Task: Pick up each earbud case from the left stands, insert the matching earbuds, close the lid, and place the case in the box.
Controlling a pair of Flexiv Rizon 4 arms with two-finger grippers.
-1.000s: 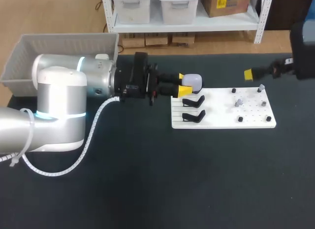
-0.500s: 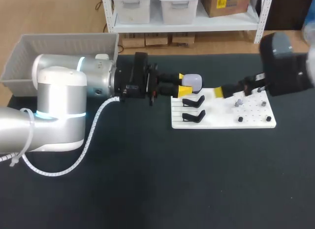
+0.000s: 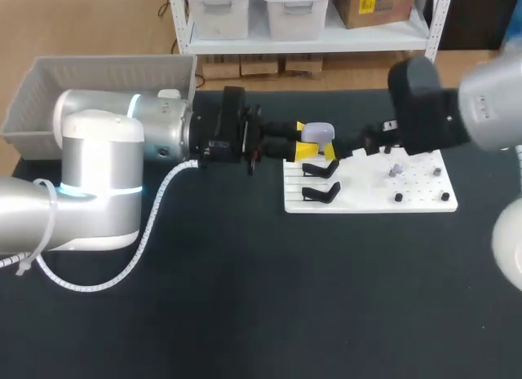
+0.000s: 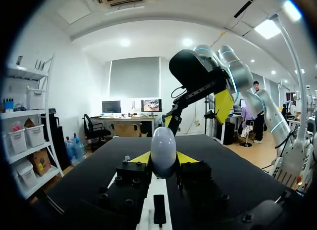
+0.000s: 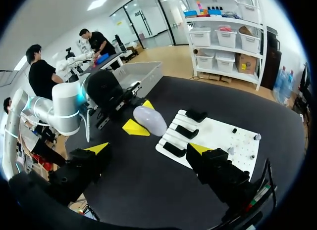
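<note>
Clamping the earbud case (image 3: 320, 133) in the left claw (image 3: 306, 143), holding it above the far left corner of the white board (image 3: 408, 201); poising the right claw (image 5: 149, 149), spread wide, close on its right.

No writing, label, number or sign can be read anywhere here. The dark desk (image 3: 245, 297) is plain, the pale earbud case (image 3: 318, 132) has a smooth unmarked shell, and the white board (image 3: 424, 201) with the stands carries no legible print.
</note>
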